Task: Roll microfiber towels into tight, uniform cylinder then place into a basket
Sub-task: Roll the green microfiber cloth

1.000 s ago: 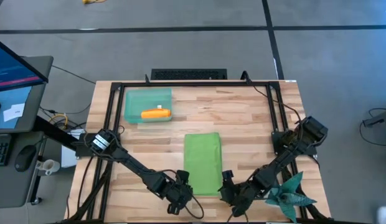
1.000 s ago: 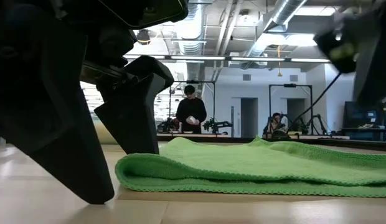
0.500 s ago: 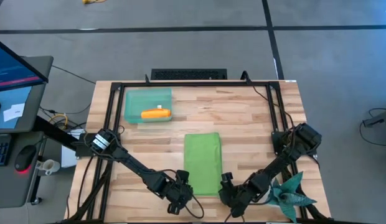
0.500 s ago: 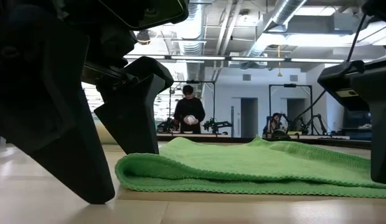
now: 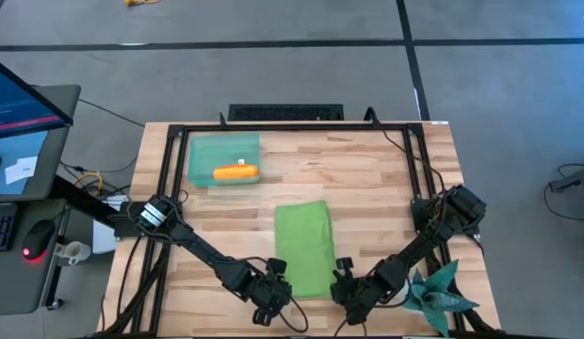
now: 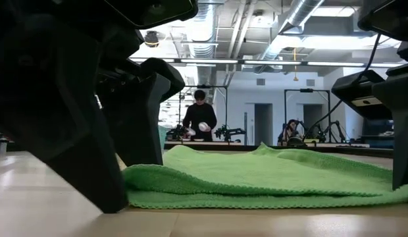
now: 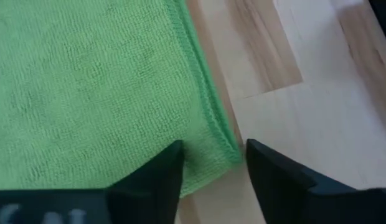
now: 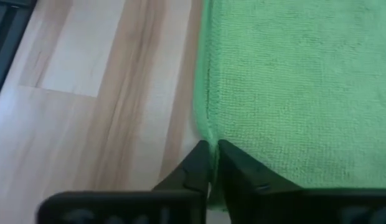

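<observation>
Corner-grab stage, roll not started yet. Lime green microfiber towel [image 5: 304, 248] flat mid-table, near edge at both claws. Right gripper [image 8: 211, 163] pinched tight on its corner hem; left gripper [image 7: 208, 163] straddling the other corner, not yet clamped. Next up, probably: finish the left pinch, then curl the edge evenly toward the translucent teal plastic basket [image 5: 200, 157], already holding a rolled orange towel [image 5: 235, 172]. Pale wooden plank tabletop [image 5: 377, 179]; workshop behind, person [image 6: 199, 117] standing far off.

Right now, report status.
Left end effector straddling green towel near corner, part open. Right end effector pinched on opposite corner. Orange towel rolled in basket. Nothing obstructing.
</observation>
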Motion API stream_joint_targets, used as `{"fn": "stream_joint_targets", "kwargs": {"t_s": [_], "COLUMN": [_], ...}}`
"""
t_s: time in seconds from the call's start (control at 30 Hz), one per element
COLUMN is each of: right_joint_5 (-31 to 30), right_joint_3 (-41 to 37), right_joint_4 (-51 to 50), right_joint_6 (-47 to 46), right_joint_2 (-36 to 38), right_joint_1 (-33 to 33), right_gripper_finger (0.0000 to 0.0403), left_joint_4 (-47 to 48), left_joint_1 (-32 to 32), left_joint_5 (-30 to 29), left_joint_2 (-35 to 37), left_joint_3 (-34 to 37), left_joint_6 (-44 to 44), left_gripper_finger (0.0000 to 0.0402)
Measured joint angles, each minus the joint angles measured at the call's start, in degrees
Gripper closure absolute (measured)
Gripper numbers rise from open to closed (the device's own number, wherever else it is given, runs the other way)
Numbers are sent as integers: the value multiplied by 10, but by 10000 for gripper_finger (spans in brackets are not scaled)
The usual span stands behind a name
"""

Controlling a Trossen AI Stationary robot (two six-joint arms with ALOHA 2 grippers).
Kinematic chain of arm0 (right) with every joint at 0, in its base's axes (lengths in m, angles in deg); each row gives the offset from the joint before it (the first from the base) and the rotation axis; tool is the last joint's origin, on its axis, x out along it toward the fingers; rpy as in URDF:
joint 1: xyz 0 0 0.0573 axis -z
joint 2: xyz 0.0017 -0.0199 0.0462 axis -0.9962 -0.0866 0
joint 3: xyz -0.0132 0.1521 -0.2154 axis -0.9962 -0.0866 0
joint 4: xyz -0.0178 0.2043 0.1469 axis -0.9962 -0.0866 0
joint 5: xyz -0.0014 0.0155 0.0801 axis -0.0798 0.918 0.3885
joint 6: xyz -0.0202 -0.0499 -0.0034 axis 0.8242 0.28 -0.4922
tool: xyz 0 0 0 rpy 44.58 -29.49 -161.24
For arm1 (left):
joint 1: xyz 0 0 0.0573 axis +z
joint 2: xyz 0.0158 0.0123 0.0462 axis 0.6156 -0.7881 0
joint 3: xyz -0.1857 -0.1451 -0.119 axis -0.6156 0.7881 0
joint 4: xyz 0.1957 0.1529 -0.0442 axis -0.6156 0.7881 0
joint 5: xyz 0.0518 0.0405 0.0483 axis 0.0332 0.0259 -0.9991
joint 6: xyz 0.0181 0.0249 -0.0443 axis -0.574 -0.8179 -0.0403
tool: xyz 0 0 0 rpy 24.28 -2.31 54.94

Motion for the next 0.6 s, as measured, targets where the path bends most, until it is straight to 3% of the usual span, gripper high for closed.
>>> {"fn": "stream_joint_targets", "kwargs": {"t_s": [0.2, 0.4, 0.6], "right_joint_5": [-1, -4, 2], "right_joint_3": [0, 40, 84], "right_joint_4": [-1, -54, -133], "right_joint_6": [0, -1, -15], "right_joint_2": [0, -4, -7], "right_joint_1": [-1, -13, -21], "right_gripper_finger": [390, 391, 398], "left_joint_4": [-4, 6, 15], "left_joint_1": [-1, 0, -15], "left_joint_5": [-17, -27, -33], "left_joint_2": [-1, 8, 17], "left_joint_3": [0, 2, -26], "left_joint_6": [-2, -16, -18], "left_gripper_finger": [316, 390, 394]}}
